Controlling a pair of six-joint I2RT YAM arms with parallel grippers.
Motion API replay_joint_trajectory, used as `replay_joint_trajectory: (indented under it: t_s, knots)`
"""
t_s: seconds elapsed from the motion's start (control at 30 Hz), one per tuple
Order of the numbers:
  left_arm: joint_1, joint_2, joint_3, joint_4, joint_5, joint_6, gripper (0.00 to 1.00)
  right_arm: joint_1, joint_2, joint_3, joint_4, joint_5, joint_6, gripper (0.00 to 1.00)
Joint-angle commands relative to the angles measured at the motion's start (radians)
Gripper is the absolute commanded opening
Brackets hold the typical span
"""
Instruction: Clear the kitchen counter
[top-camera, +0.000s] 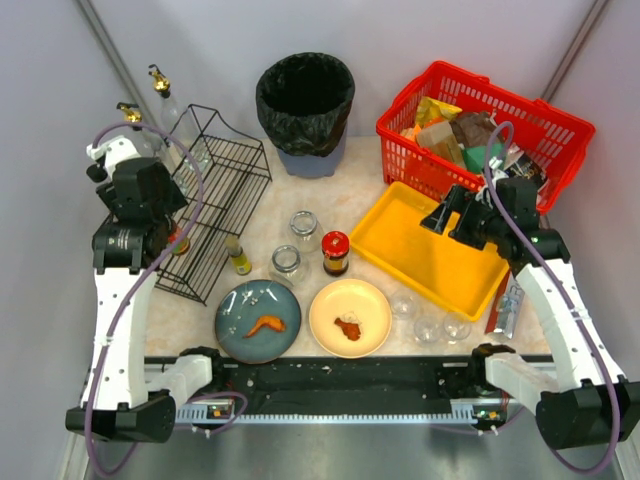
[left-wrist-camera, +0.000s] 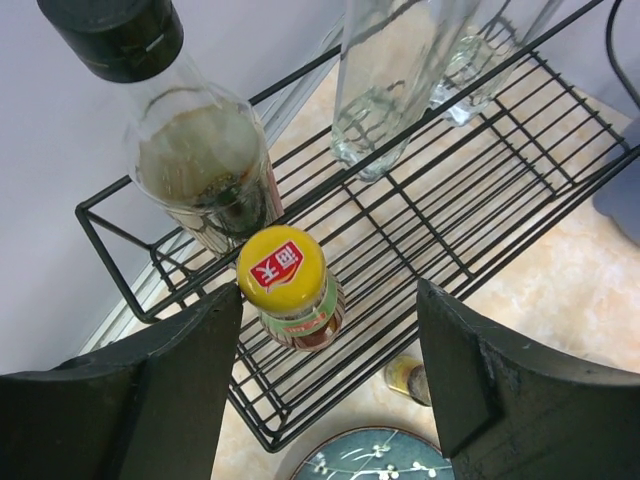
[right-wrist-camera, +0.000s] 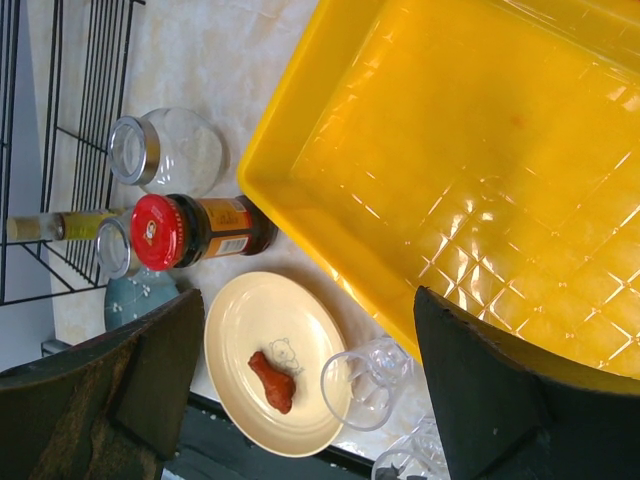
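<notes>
Bench (top-camera: 340, 200): beige-pink, faint marbling. Directly on it:
- black wire rack (top-camera: 215, 200) on the left side
- black-lined bin (top-camera: 305, 110) at the far edge, middle
- red basket (top-camera: 405, 145) far right, with a yellow tray (top-camera: 420, 250) just in front of it, set at an angle
- mid-bench: two clear glass jars (top-camera: 303, 225) (top-camera: 286, 262), a red-lidded jar (top-camera: 335, 252) near the tray's left corner, and a small bottle (top-camera: 238, 258) upright beside the rack
- near edge: blue plate (top-camera: 240, 300) and cream plate (top-camera: 335, 300) side by side
- three clear glasses (top-camera: 403, 305) (top-camera: 427, 328) (top-camera: 456, 326) right of the cream plate
- a packet (top-camera: 507, 305) at the right edge
</notes>
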Motion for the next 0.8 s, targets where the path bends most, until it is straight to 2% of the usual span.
replay_joint_trajectory:
  t_s: [0.0,0.3,0.47,0.57,0.63,0.77]
  knots:
    - [0.004,-0.027,0.072,0.020,0.054,0.023,0.75,-0.013,0.000,0.032,0.041,-0.001,0.005,0.84]
    - [0.004,-0.045,0.133,-0.020,0.228,0.000,0.76,-0.013,0.009,0.036,0.041,-0.011,0.008,0.84]
    - [0.005,-0.056,0.145,0.024,0.478,-0.010,0.76,-0.012,0.028,0.044,0.046,-0.040,0.026,0.84]
    - [0.001,-0.064,0.095,0.081,0.655,-0.033,0.75,-0.013,0.031,0.041,0.052,-0.044,0.035,0.84]
    - [-0.045,-0.084,0.029,0.106,0.619,-0.094,0.74,-0.012,0.035,0.033,0.056,-0.049,0.040,0.84]
    - [-0.229,-0.134,-0.140,0.152,0.265,-0.167,0.74,-0.013,0.035,0.012,0.070,-0.047,0.049,0.84]
